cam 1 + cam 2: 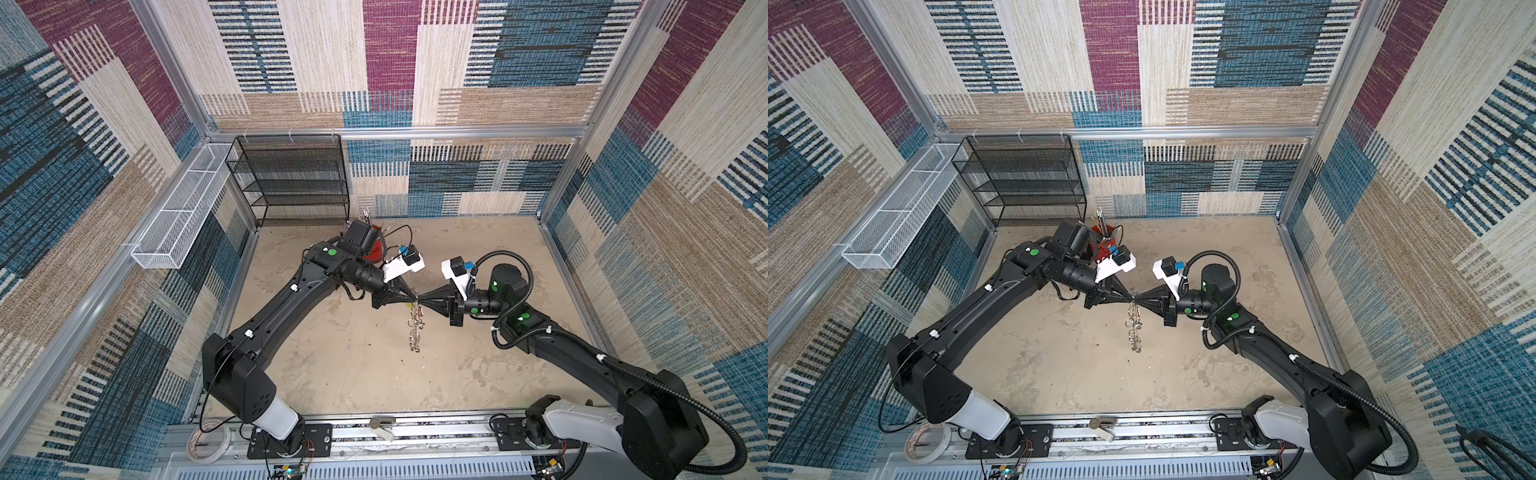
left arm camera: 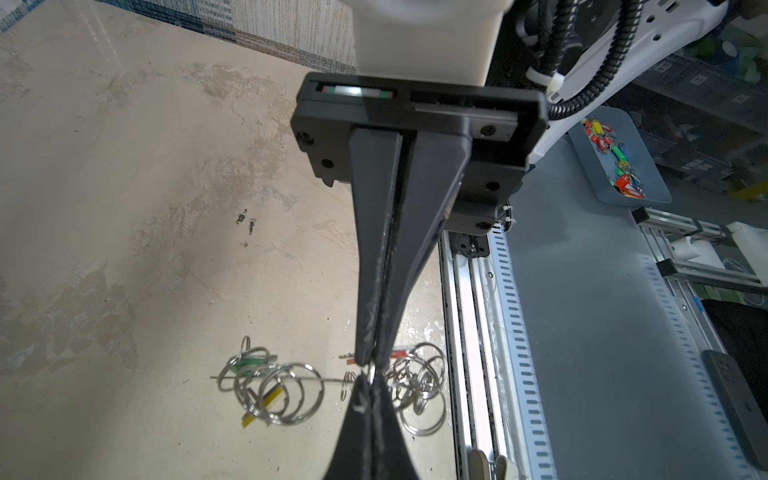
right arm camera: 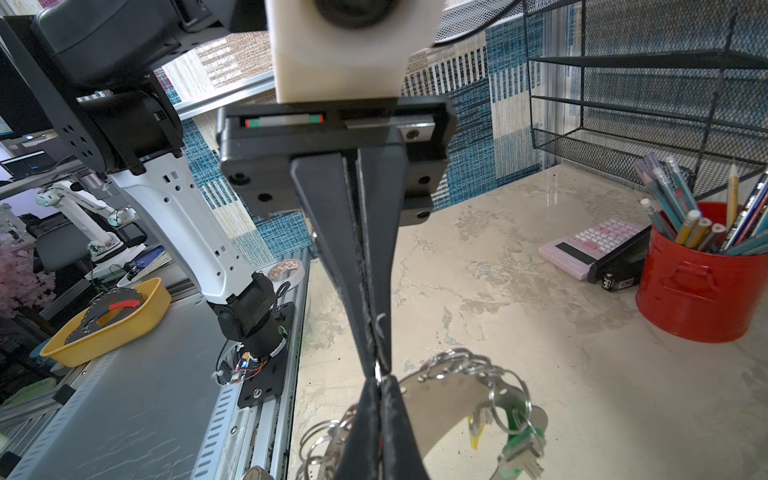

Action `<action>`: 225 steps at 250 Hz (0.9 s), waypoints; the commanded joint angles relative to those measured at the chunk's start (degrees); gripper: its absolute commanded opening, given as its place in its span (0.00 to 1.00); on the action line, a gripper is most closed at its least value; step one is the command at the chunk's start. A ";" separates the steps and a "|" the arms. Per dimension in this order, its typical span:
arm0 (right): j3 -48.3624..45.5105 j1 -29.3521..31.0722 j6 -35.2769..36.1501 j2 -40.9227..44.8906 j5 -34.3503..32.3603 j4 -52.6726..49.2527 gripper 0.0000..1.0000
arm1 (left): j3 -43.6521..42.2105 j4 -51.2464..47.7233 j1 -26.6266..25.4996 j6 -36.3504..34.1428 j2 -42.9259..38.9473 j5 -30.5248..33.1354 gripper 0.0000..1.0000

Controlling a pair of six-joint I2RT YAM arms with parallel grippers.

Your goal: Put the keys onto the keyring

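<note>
In both top views my left gripper (image 1: 414,296) and right gripper (image 1: 420,297) meet tip to tip above the middle of the table. The keyring (image 1: 413,328) hangs below them, a grey band (image 3: 449,399) edged with silver split rings. Both grippers are shut on the same spot at its upper end, with a small ring pinched between the tips of the left gripper (image 2: 370,377) and the right gripper (image 3: 380,380). A green-tagged key (image 3: 519,444) and a yellow-tagged key (image 3: 476,430) hang from rings on the band. A red tag (image 2: 398,354) shows partly behind the right gripper's tips.
A red pencil cup (image 3: 698,286) and a pink calculator (image 3: 590,245) stand at the back behind the left arm. A black mesh shelf (image 1: 291,178) is at the back left, a white wire basket (image 1: 178,216) on the left wall. A grey tray of spare keys (image 2: 648,178) lies off the table.
</note>
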State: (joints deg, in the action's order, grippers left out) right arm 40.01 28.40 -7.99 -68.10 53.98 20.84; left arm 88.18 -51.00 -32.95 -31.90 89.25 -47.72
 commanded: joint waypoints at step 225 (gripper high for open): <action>-0.89 -4.15 -10.00 3.39 5.96 8.88 0.41 | -34.88 65.31 -0.27 41.02 -21.60 1.86 0.00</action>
State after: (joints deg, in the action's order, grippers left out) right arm 37.82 24.29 -17.74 -63.86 58.52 28.03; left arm 56.34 -1.48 -33.12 1.63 68.90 -45.23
